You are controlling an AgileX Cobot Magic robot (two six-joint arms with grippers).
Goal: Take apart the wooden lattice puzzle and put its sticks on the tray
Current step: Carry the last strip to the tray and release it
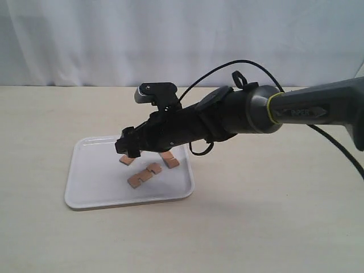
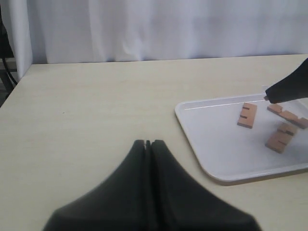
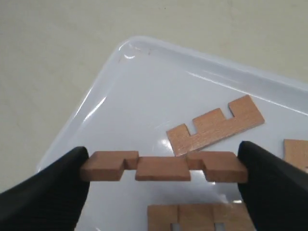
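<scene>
Right wrist view: right gripper (image 3: 162, 161) clamps a stick (image 3: 161, 170) by its ends above the tray (image 3: 115, 86); left gripper (image 2: 148, 143) closed, empty.

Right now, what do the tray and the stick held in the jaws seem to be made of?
The tray: probably plastic, white and glossy; light glints along its rim. The stick: apparently wood, light reddish-brown, matte, with clean square notches.

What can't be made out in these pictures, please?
1. Exterior view: the right gripper hides the held stick; the left gripper is out of frame.
2. Right wrist view: frame edges cut off two loose sticks.
3. Left wrist view: the edge cuts off the tray's end.
</scene>
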